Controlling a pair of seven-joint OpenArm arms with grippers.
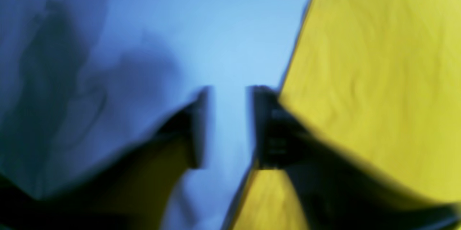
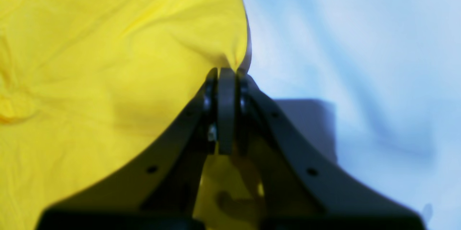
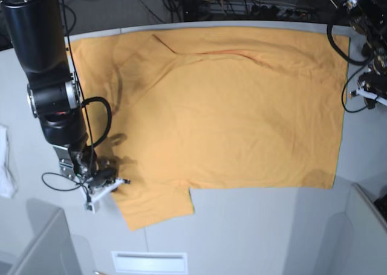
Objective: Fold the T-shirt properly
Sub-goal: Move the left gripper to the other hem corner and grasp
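The light-orange T-shirt [image 3: 224, 112] lies spread flat over most of the table, plain side up, with one short sleeve [image 3: 154, 205] at the front left. My right gripper [image 3: 115, 183] is at that sleeve's left edge. In the right wrist view it [image 2: 227, 75] is shut on the edge of the yellow cloth [image 2: 108, 60]. My left gripper [image 1: 228, 93] is open and empty over bare table, with the shirt's straight edge [image 1: 378, 78] just beside its right finger. Its arm [image 3: 370, 84] stands at the shirt's right edge.
A small white cloth [image 3: 6, 166] lies at the table's far left edge. Grey panels stand at the front left [image 3: 42, 245] and front right [image 3: 366, 226]. Cables and gear sit behind the table [image 3: 199, 0].
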